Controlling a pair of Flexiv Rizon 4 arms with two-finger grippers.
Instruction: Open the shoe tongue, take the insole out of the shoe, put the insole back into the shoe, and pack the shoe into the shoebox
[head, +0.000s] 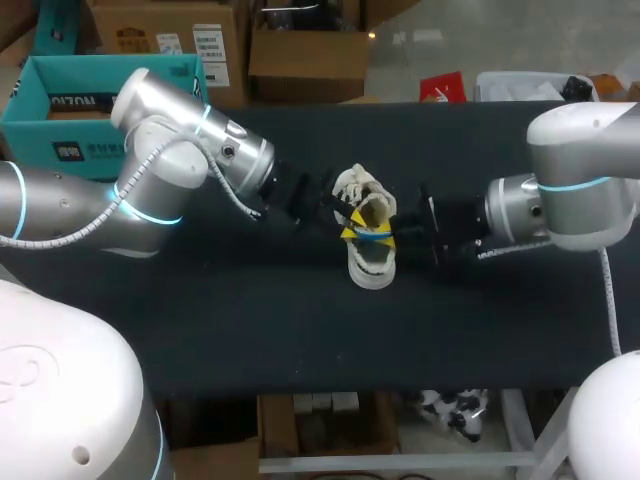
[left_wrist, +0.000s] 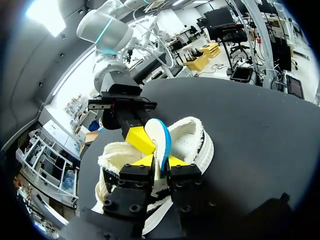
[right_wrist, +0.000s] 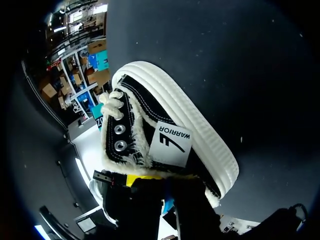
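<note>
One shoe (head: 372, 268) sits mid-table, long axis running 12 to 6 in the head view. It's black canvas with fuzzy white fleece lining and a ribbed white rubber sole. One flat white insole (left_wrist: 159, 135) with a blue edge sticks up out of it, pinched narrow by the left gripper (left_wrist: 161, 161). The right gripper (head: 400, 238) is at the shoe's 3 o'clock side, can't tell its grip.

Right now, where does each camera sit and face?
Head: above, behind, looking down on the table; left pincer and right pincer meet at the shoe.
Left wrist: on the left arm, facing the shoe; its own pincer grips the insole.
Right wrist: on the right arm, facing the shoe's side; own pincer shadowed.
All share the shoe.
</note>
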